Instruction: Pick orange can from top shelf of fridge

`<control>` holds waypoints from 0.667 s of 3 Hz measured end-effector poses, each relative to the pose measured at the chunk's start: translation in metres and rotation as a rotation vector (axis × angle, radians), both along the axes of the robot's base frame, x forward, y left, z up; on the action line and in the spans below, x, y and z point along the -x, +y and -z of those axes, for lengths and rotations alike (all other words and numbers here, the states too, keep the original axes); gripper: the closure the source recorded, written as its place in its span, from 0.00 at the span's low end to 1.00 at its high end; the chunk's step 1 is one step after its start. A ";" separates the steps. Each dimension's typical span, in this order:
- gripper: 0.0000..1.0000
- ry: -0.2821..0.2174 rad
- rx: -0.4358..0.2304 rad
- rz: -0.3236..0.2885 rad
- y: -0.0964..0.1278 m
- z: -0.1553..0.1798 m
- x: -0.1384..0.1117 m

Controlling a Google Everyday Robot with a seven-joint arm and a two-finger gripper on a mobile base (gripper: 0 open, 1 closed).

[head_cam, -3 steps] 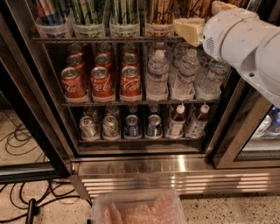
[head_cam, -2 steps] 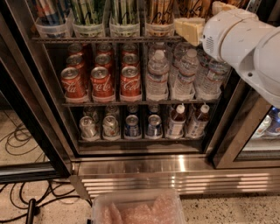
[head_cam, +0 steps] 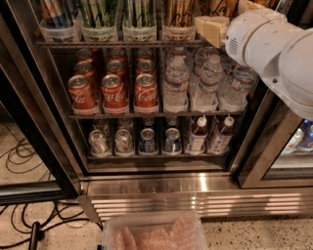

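The fridge point(head_cam: 44, 122) stands open in front of me, with a dark frame and wire racks. The top shelf point(head_cam: 117, 44) carries a row of clear tubs with tall slim cans. The orange can point(head_cam: 177, 10) is orange-gold with dark streaks and stands in the fourth tub from the left, its top cut off by the frame edge. My gripper point(head_cam: 213, 29) is at the upper right, at shelf height, just right of the orange can's tub. The white arm point(head_cam: 274, 49) behind it hides the shelf's right end.
Green-and-white striped cans point(head_cam: 100, 12) fill the two tubs just to the left, and blue-and-red cans the leftmost. Red cola cans point(head_cam: 115, 90) and water bottles point(head_cam: 177, 83) stand on the middle rack, with small cans and bottles below. The ribbed steel base point(head_cam: 161, 195), a clear tub point(head_cam: 154, 234) and floor cables point(head_cam: 19, 156) lie low.
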State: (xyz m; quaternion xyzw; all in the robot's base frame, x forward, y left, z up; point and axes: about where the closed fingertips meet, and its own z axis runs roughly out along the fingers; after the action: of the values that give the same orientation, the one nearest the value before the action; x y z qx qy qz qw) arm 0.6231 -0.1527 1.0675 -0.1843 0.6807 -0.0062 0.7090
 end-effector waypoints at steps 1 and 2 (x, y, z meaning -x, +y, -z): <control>0.39 -0.006 -0.013 0.020 -0.007 0.006 -0.009; 0.39 -0.015 -0.015 0.023 -0.009 0.004 -0.015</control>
State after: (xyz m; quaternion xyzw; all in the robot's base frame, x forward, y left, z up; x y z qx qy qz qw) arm 0.6384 -0.1618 1.0640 -0.1709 0.6775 -0.0105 0.7153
